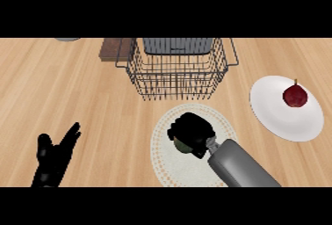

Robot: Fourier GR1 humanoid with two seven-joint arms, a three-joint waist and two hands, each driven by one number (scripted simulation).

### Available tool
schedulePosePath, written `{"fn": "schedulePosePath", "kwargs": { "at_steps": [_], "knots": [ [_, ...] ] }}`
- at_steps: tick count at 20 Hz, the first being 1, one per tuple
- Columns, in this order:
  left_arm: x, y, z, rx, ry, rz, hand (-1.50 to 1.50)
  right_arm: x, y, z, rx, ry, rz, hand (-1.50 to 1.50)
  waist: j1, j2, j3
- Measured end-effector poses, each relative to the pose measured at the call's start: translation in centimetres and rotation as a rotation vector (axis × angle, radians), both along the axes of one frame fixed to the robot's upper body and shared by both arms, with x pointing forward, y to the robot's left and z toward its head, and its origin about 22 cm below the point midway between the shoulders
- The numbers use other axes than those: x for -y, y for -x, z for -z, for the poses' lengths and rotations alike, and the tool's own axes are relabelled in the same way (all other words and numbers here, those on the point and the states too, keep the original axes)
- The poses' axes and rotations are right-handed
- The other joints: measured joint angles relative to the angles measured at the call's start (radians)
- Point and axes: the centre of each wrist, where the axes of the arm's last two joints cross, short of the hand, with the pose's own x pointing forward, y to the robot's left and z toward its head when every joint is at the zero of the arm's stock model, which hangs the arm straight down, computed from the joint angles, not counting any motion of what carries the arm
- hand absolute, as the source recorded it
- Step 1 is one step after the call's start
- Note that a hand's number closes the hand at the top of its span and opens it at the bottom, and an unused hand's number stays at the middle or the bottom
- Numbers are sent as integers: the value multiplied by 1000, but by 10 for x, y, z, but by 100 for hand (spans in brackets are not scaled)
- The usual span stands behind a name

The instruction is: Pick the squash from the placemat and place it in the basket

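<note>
A dark green squash lies on the round cream placemat in the lower middle of the head view. My right hand sits over it with fingers curled round it, hiding most of it. The wire basket stands just beyond the placemat, toward the back. My left hand rests open at the lower left, fingers up, far from the squash.
A white plate with a dark red pear-like fruit lies to the right of the placemat. A brown block stands behind the basket's left side, a grey object behind the basket, and another grey item at the top left.
</note>
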Motion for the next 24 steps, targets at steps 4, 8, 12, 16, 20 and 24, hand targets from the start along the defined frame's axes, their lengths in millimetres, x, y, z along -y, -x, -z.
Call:
{"fn": "schedulePosePath", "kwargs": {
  "at_steps": [4, 8, 12, 16, 20, 24],
  "knots": [
    [-2, -2, 1, -2, 5, 5, 0, -1, -2, 6, 58, 6, -37, 150, 0, -1, 0],
    [-1, 2, -1, 2, -2, 4, 0, -9, 1, 9, 88, -2, -27, 150, 2, -3, 0],
    [1, -3, -3, 6, -7, 21, 0, -27, 11, 8, 86, 20, 205, 150, 23, -1, -4],
    [4, -7, -5, 13, -13, 41, 0, -36, 17, 4, 99, 19, 434, 150, 48, 3, -4],
    [11, -13, -6, 18, -8, 65, 0, -52, 24, -12, 168, -43, 605, 150, 75, 5, -3],
    [14, -17, -8, 16, -2, 83, 0, -59, 29, -43, 183, -314, 758, 150, 95, 9, 1]
  ]
}}
